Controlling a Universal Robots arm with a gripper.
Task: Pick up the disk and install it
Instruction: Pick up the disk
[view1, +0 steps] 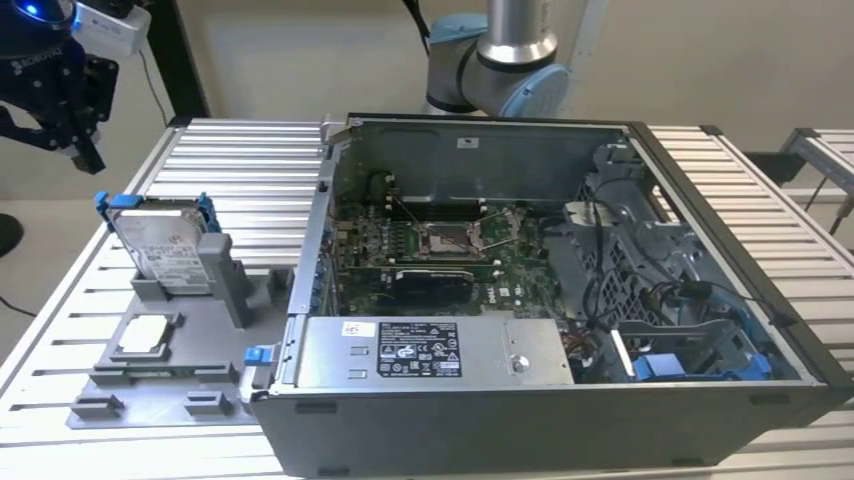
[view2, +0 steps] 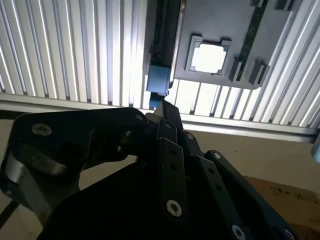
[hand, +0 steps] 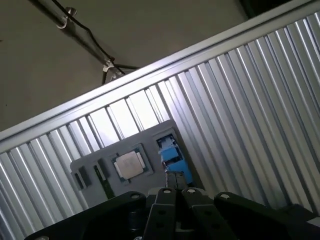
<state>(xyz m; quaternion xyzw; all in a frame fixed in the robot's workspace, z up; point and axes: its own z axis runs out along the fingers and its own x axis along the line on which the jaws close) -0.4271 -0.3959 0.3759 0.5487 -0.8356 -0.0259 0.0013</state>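
Note:
The disk (view1: 166, 243) stands upright on its edge in a grey holder (view1: 230, 285) on the slatted table, left of the open computer case in the exterior view. It is silver with a white label and a blue bracket. My black gripper (view1: 54, 148) hangs high above the table, up and to the exterior view's left of the disk, closed and empty. In the second wrist view the disk's blue bracket (view2: 157, 84) lies just past a fingertip (view2: 165, 111). The first wrist view has the bracket (hand: 173, 156) beyond a fingertip (hand: 175, 181).
An open computer case (view1: 534, 410) with its motherboard (view1: 441, 240), a silver box (view1: 427, 350) and a blue-trimmed bay (view1: 667, 365) takes up the table's middle. A small square chip (view1: 144, 335) lies on the grey fixture plate (view1: 200, 385). The arm's base (view1: 514, 60) stands behind the case.

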